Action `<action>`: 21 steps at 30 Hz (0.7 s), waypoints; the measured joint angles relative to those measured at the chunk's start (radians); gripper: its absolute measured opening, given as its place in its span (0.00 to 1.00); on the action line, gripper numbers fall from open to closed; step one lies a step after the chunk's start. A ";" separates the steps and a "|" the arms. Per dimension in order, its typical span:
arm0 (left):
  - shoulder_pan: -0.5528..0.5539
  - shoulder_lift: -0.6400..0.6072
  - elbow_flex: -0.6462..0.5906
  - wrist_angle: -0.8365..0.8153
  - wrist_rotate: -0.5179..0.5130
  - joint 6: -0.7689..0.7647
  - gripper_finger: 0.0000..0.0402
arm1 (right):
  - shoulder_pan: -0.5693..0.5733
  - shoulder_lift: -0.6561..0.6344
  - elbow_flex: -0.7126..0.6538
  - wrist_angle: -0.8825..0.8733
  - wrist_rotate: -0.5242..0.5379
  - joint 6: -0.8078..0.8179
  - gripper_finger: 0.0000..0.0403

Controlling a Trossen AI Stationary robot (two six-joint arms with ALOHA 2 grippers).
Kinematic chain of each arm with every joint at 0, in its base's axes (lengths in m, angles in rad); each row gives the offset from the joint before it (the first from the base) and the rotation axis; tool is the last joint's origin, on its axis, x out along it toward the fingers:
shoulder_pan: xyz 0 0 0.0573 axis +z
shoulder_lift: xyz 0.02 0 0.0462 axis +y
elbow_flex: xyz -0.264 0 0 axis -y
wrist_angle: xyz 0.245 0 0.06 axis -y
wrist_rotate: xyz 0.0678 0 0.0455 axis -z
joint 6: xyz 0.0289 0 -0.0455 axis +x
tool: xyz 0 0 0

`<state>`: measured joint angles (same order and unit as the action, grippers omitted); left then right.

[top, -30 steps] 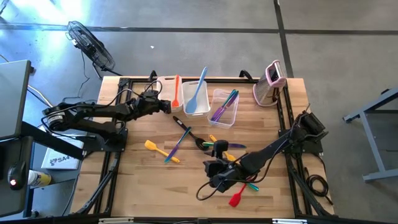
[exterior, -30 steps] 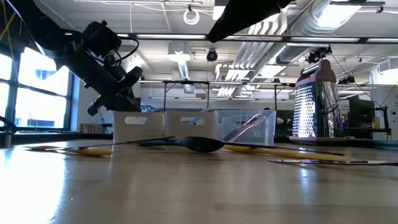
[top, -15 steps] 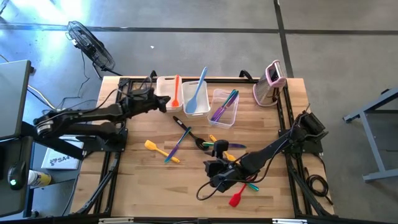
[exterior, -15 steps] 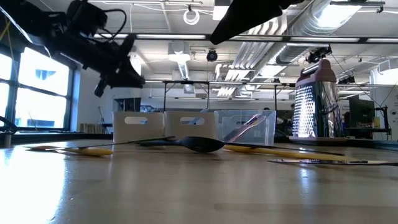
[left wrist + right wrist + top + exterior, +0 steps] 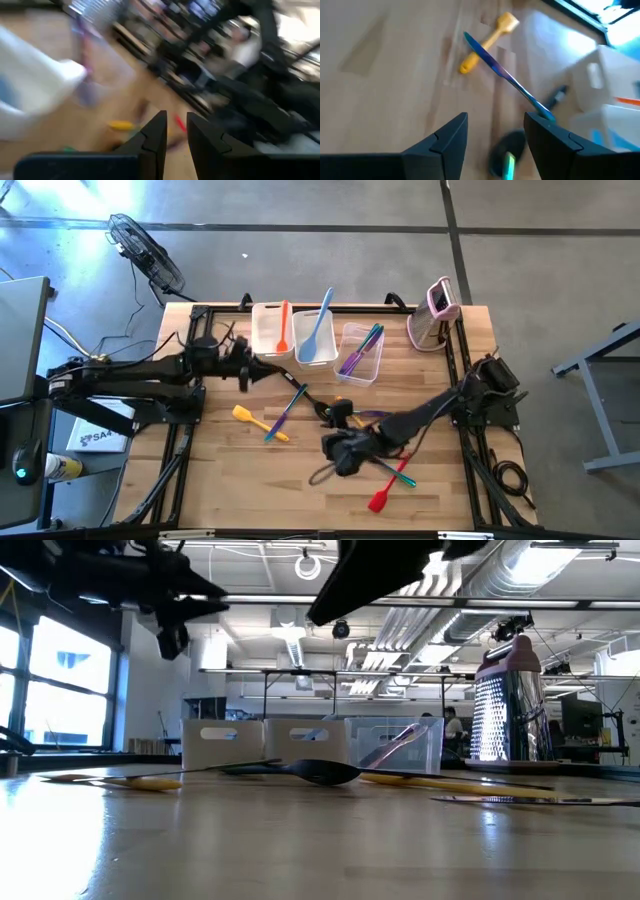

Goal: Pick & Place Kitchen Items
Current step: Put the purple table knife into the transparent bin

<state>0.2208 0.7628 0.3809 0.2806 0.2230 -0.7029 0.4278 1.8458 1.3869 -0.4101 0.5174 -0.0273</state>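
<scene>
Several slim utensils lie on the wooden table: a yellow spatula point(image 5: 255, 422), a blue-purple one point(image 5: 285, 410), a black spoon point(image 5: 325, 411) and a red spatula point(image 5: 383, 496). An orange spatula point(image 5: 284, 326), a light blue spoon point(image 5: 318, 330) and purple and teal utensils point(image 5: 360, 348) stand in three tubs. My left gripper point(image 5: 245, 372) hangs empty above the table near the left tub, its fingers point(image 5: 176, 135) a narrow gap apart. My right gripper point(image 5: 335, 448) is partly open and empty point(image 5: 495, 130) over the table's middle, above the black spoon point(image 5: 507, 147).
Three clear and white tubs point(image 5: 266, 340) stand in a row at the far middle. An upright pink-and-white grater point(image 5: 437, 310) stands at the far right and also shows in the low view point(image 5: 505, 705). Bare wood lies at the near left.
My left gripper has drawn back from the left tub, going up and toward the table's near edge. My right gripper has shifted a little toward the table's left and far edges, still open.
</scene>
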 joint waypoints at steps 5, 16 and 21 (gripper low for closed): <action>-0.142 -0.026 0.000 0.008 -0.017 -0.027 0.17 | -0.066 0.014 0.000 0.081 -0.116 -0.012 0.47; -0.435 -0.126 0.000 0.024 -0.343 0.072 0.17 | -0.131 0.204 0.000 0.345 -0.105 -0.227 0.47; -0.521 -0.127 0.000 0.023 -0.420 0.097 0.17 | -0.166 0.284 0.000 0.456 -0.078 -0.307 0.47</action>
<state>-0.3005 0.6357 0.3809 0.3035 -0.1966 -0.6064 0.2619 2.1294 1.3865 0.0459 0.4390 -0.3340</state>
